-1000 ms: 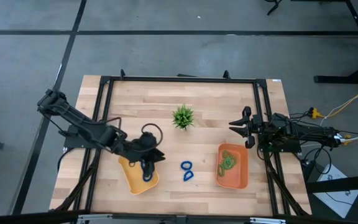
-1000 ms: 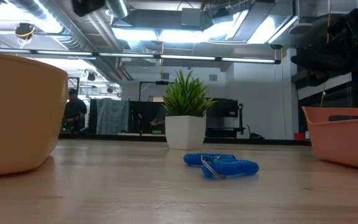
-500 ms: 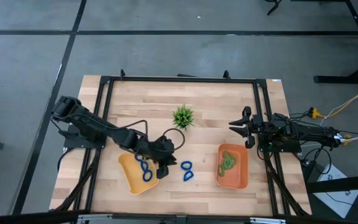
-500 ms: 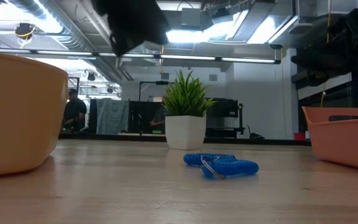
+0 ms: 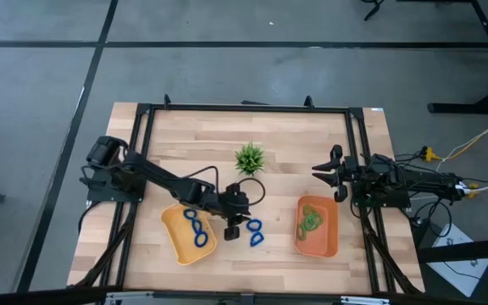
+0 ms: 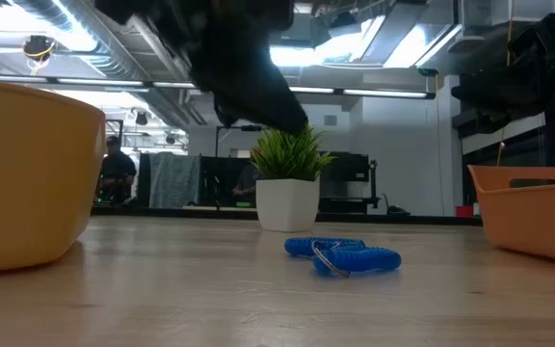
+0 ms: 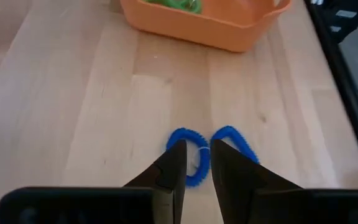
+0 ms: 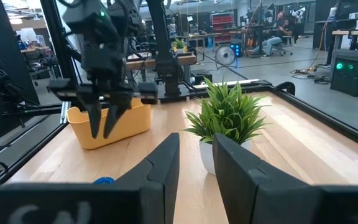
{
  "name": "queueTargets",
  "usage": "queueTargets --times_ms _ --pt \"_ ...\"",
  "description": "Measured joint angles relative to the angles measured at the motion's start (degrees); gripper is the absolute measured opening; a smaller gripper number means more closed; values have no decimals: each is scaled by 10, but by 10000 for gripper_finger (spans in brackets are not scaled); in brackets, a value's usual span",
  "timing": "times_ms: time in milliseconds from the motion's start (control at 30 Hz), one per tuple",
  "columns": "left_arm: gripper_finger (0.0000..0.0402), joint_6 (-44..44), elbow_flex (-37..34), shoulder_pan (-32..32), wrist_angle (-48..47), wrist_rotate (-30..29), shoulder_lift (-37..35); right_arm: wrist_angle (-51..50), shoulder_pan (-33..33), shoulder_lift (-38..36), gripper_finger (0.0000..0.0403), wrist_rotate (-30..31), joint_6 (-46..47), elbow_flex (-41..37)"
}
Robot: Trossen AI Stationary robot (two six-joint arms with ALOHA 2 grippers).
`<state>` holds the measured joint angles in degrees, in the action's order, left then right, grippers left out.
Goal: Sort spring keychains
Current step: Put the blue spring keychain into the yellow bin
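Left wrist view shows the left gripper [image 7: 196, 163] with its jaws a narrow gap apart and nothing between them; the tips hang right above a pair of blue spring keychains [image 7: 211, 151] lying on the wooden table [image 7: 73, 124]. From above, this gripper [image 5: 231, 223] sits just at the 9 o'clock side of the same blue pair [image 5: 253, 231], close to the table centre, a little toward 6 o'clock.

At 9 o'clock of the gripper lies the yellow tray [image 5: 179, 243], tilted on the board, with more blue keychains [image 5: 196, 227] inside. At 3 o'clock of the blue pair stands the orange tray [image 5: 329, 240], and green keychains [image 5: 310, 222] are heaped in it. A small green plant [image 5: 249, 158] in a white pot stands at 12 o'clock of the gripper, well apart from the pair. In the low view the dark arm partly covers the plant [image 6: 290, 159], while the blue pair [image 6: 342, 255] is free on the board.

The right gripper [image 5: 329, 173] waits near the 3 o'clock edge of the table, above the orange tray's far side; its jaws are slightly apart and hold nothing.
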<state>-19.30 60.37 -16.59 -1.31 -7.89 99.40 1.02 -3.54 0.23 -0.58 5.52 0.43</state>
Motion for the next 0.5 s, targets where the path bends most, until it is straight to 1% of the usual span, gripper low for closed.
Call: queueTargets --times_ms 267,500 --pt "66 -33 9 21 -1 10 46 0 0 0 97 0 0 0" --pt "65 -14 49 25 -6 31 93 0 0 0 97 0 0 0"
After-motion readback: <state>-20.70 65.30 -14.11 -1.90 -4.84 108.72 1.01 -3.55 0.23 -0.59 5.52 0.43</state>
